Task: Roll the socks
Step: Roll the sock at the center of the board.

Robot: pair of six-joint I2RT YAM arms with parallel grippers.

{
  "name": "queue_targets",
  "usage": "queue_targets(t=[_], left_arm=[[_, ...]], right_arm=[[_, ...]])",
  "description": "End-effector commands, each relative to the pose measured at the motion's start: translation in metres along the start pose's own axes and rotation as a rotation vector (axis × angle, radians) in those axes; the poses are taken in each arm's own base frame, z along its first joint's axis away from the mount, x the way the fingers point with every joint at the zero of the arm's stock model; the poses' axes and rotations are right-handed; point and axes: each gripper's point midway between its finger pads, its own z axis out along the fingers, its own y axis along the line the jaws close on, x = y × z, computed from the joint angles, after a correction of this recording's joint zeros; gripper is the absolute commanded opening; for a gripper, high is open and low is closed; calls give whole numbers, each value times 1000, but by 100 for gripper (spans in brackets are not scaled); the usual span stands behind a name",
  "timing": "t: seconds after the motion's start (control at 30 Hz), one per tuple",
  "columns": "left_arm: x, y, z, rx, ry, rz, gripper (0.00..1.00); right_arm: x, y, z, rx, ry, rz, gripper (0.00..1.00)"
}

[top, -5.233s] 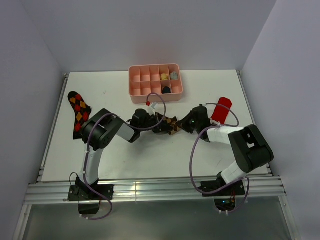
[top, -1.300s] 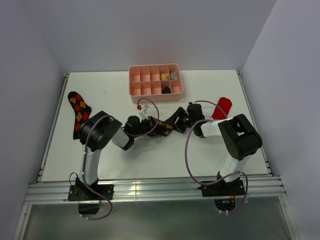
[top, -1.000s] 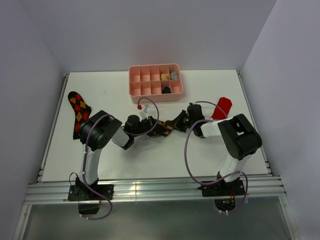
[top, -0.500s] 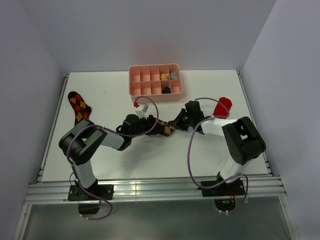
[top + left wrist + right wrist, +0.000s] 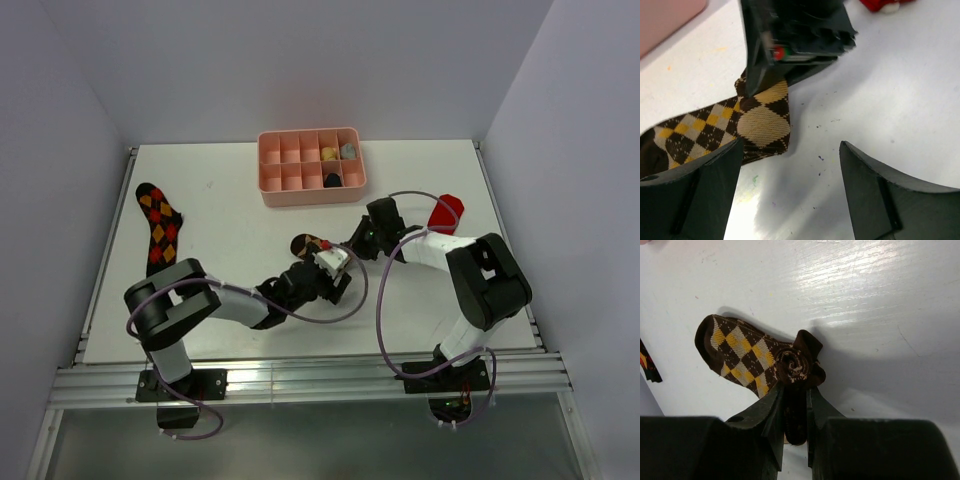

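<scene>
Tan argyle sock (image 5: pixel 747 356) lies mid-worktop (image 5: pixel 230 200), only partly rolled, coiled end pinched in the narrow right end effector (image 5: pixel 795 396), left end effector (image 5: pixel 790 150) gaping wide beside it; red-orange argyle sock (image 5: pixel 160 228) and red sock (image 5: pixel 445 211) apparently remain unrolled.

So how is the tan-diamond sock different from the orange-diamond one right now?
The tan-diamond sock lies in the middle of the table with one end curled into a small roll; the orange-diamond sock lies flat and full length by the left edge. The right claw pinches the tan one beside its roll; nothing touches the orange one. Both are dark with diamonds.
</scene>
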Motion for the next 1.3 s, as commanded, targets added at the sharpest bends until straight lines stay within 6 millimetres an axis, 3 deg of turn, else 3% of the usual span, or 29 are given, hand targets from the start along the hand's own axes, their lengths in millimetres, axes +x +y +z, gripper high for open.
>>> queue_targets(t=[0.0,0.1,0.17,0.5,0.53,0.6,0.8,0.9,0.93,1.07,1.27], left_arm=[[-17,11,11,-113,-60,228,82],[-19,11,19,-155,-59,308,82],[-10,11,24,-178,-35,348,81],[11,9,41,-212,48,427,61],[16,10,42,-214,63,432,54],[23,10,44,-216,85,435,49],[33,8,44,-216,119,388,1],[37,6,37,-210,129,317,1],[37,6,35,-212,131,293,1],[41,-1,23,-184,136,135,1],[47,-2,7,-119,163,-219,1]], right_arm=[[-5,5,-8,17,-17,-37,0],[-5,7,-9,10,-13,-35,0],[-4,7,-9,9,-10,-32,0],[-3,12,-10,-4,1,-29,0],[-3,13,-10,-6,4,-30,0],[-3,13,-10,-8,3,-26,0],[-4,17,-15,-26,-3,-30,0],[-7,24,-19,-57,-22,-25,0],[-8,27,-21,-70,-28,-26,3],[-9,30,-29,-99,-52,-14,32],[-19,42,-37,-155,-108,-34,50]])
